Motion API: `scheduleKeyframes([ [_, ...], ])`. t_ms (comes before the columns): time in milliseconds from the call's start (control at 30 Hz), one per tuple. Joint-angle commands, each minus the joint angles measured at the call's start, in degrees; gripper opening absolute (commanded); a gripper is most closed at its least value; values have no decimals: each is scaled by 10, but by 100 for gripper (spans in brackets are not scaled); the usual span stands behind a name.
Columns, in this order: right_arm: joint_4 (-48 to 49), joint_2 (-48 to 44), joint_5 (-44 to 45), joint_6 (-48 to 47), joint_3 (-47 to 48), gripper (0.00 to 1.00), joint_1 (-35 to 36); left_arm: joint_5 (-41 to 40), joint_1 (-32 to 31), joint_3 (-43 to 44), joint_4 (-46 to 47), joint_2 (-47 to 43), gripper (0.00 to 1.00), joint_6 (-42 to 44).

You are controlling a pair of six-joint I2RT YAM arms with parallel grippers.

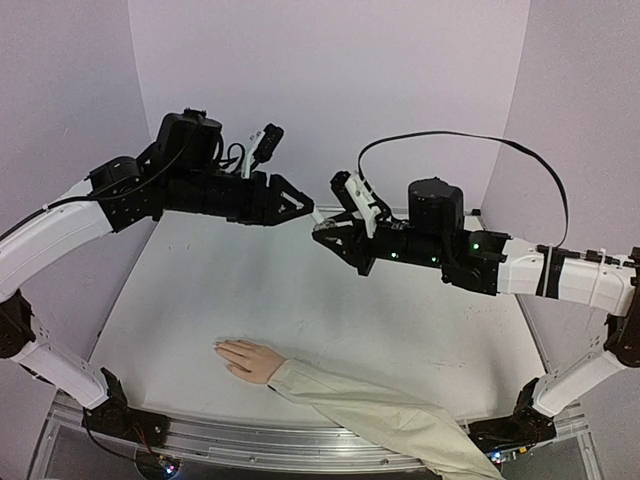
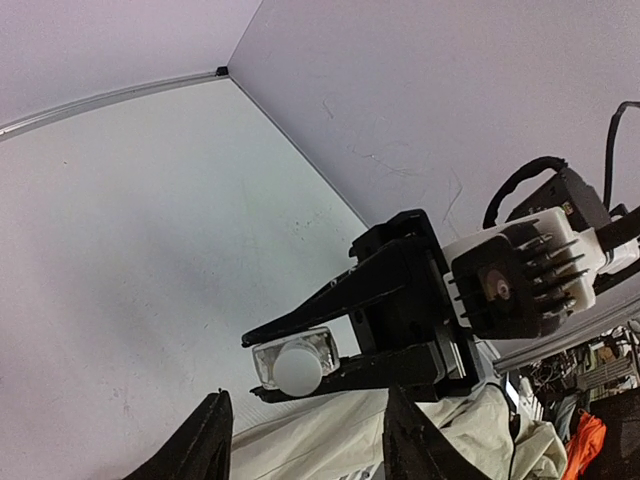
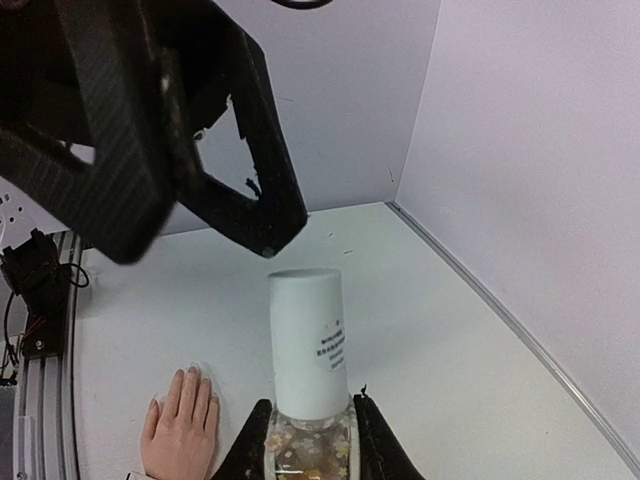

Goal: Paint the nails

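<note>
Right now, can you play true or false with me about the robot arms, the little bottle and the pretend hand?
1. The right gripper is holding the small bottle. True.
2. The bottle's white cap is off. False: the cap sits on the bottle.
3. The mannequin hand lies on the table. True.
4. The left gripper is squeezing the mannequin hand. False: it is open and empty, up in the air near the bottle, far from the hand.

White arm links (image 1: 45, 240), black joints (image 1: 125, 190); black cable (image 1: 545, 170) looping; green specks (image 1: 476, 241), probably LEDs.
</note>
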Motion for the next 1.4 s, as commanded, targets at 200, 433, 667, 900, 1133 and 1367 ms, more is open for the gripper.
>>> scheduleKeyframes([
  [200, 16, 4, -20, -5, 30, 0, 0, 47, 8, 56, -8, 47, 42, 9],
  [433, 13, 4, -24, -7, 29, 0, 0, 44, 8, 65, -6, 59, 32, 9],
  [667, 12, 3, -22, -8, 29, 0, 0, 46, 8, 71, -6, 67, 25, 9],
  [900, 12, 0, -23, -8, 28, 0, 0, 45, 8, 72, -5, 69, 15, 8],
  [1133, 12, -1, -23, -9, 22, 0, 0, 34, 8, 72, -5, 60, 4, 8],
  [1367, 12, 2, -27, -11, 18, 0, 0, 16, 8, 70, -7, 45, 0, 9],
])
